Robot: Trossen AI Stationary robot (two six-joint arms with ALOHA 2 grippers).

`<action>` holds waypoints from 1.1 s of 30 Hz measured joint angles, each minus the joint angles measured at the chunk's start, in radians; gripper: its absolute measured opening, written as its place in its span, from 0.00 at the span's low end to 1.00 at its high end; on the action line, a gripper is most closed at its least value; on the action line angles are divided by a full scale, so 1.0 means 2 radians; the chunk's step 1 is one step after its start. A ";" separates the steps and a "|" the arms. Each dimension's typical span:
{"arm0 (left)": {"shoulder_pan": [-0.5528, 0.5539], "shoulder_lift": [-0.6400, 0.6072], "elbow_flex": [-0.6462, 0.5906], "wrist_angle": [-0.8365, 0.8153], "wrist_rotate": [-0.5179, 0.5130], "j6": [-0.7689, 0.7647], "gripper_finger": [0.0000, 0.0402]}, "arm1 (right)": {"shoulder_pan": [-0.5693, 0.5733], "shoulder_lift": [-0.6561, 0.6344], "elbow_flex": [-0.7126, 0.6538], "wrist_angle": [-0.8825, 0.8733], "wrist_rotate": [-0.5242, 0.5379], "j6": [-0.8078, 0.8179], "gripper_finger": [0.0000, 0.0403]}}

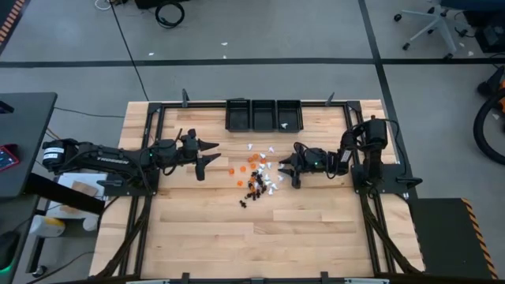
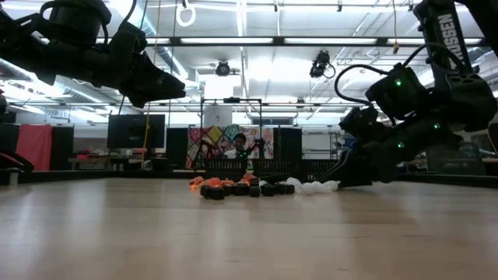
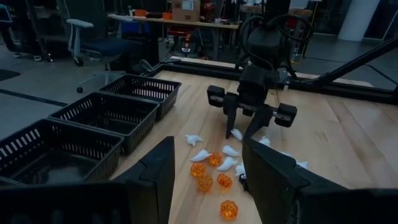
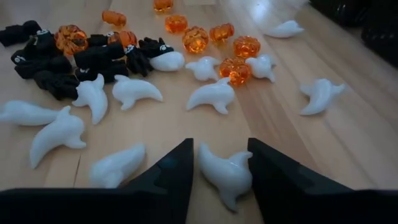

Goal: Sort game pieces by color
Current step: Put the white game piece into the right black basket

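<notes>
So the right gripper (image 4: 219, 163) is down at the table on the right edge of the pile, and its two dark fingers sit on either side of a small white ghost-shaped plastic piece (image 4: 225, 173), close against it. Can't honestly tell if it's clamped yet or just bracketing it.

The rest of the game pieces (image 1: 258, 175) sit in a loose cluster mid-table on the pale wooden tabletop (image 1: 205, 229): white ghost shapes (image 4: 133, 90), translucent orange pumpkin-like ones (image 4: 195, 39) and a clump of little black ones (image 4: 62, 67).

The left gripper (image 1: 207, 154) hovers above the table left of the pile, fingers partly open, holding nothing. Three small black mesh bins (image 1: 263, 115) line the far edge, one with a white piece in it.
</notes>
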 joint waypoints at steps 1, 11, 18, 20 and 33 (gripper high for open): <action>0.000 0.000 0.000 0.000 0.000 0.000 0.42 | 0.000 0.000 0.000 0.000 -0.001 0.000 0.36; 0.000 0.000 0.000 0.000 0.000 0.000 0.42 | 0.000 -0.001 0.000 0.001 0.000 0.000 0.26; 0.000 0.000 0.000 0.000 0.000 0.000 0.42 | 0.000 -0.007 0.000 0.000 0.012 0.001 0.26; 0.000 0.000 0.000 0.000 0.000 0.000 0.42 | -0.001 -0.020 -0.001 -0.009 0.018 0.003 0.26; 0.000 0.000 0.000 0.000 0.000 0.000 0.42 | -0.040 -0.174 0.037 -0.146 0.087 -0.038 0.26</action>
